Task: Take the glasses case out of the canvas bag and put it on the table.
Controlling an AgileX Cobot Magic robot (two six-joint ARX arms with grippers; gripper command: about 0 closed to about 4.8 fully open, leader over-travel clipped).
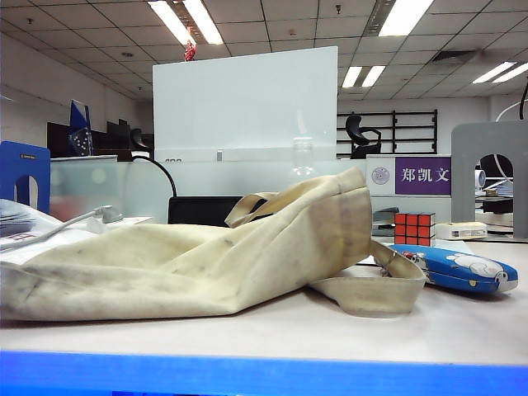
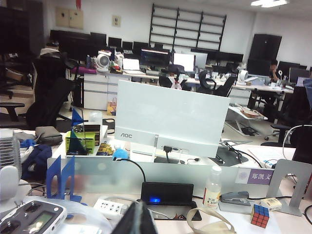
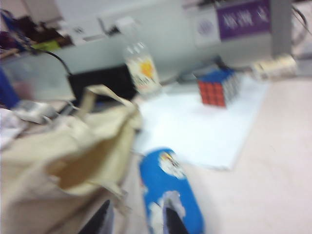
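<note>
The cream canvas bag lies slumped on its side on the table, one strap looped toward the right. Just beyond that strap the blue glasses case rests flat on the table, outside the bag. Neither gripper shows in the exterior view. In the blurred right wrist view my right gripper is open and raised, its dark fingers apart with nothing between them, the glasses case and bag below. My left gripper is shut and empty, held high and pointing toward the table's back, a bag strap well below.
A Rubik's cube stands on a white sheet behind the case. A clear bottle, a black box, a power strip and a grey bookend line the back. A blue bookend stands at the far left.
</note>
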